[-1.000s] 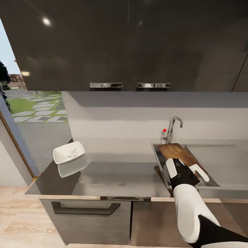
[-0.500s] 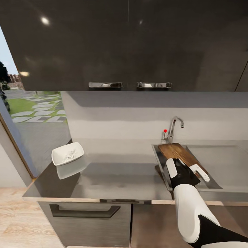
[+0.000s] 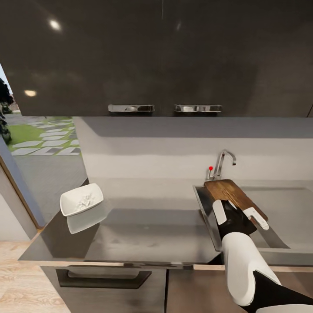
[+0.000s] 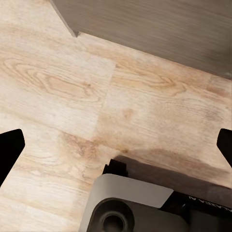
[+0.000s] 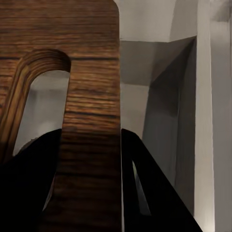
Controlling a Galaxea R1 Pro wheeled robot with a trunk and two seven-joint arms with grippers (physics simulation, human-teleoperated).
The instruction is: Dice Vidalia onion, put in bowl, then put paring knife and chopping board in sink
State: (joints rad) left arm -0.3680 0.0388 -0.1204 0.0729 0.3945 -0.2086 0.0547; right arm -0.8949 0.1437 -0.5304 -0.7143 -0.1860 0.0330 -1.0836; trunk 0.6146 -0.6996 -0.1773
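While the right gripper hangs over the sink, its jaws are clamped on the handle end of the chopping board, which slants up out of the basin toward the faucet. Left gripper is wide open over wood floor, holding nothing. Bowl sits far off on the table.

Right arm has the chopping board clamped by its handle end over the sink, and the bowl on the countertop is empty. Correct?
Not quite: the bowl is not empty. The head view shows pale diced pieces in it. The rest stands: the right gripper holds the chopping board at its slotted handle end over the sink, and the bowl sits on the countertop.
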